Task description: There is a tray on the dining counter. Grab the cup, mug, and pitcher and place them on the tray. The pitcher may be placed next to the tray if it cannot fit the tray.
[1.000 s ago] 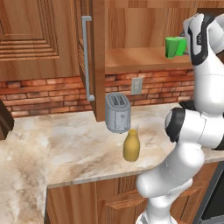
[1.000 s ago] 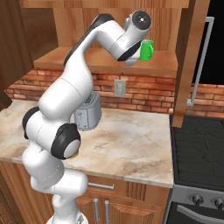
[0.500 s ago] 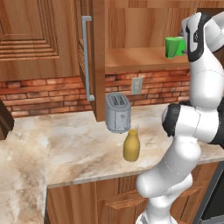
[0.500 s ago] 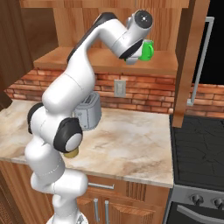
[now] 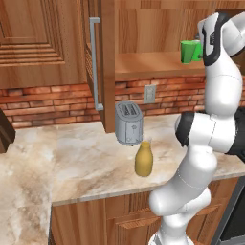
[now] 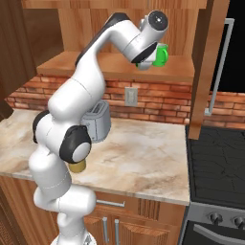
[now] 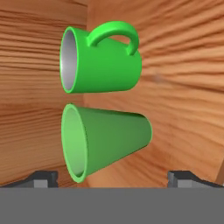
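hand (image 7: 111, 177): open wide, fingertips short of the cup
cup (image 7: 105, 141): on the shelf (image 5: 153, 64), at 9 o'clock of the mug (image 7: 103, 59)
pitcher (image 5: 143, 159): on the surface (image 5: 81, 167), at 5 o'clock of the toaster (image 5: 128, 123)

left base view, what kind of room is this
A kitchen, rendered rather than real. A grey toaster stands on a marbled stone counter against a brick backsplash, with wooden cabinets above and a stove beside it.
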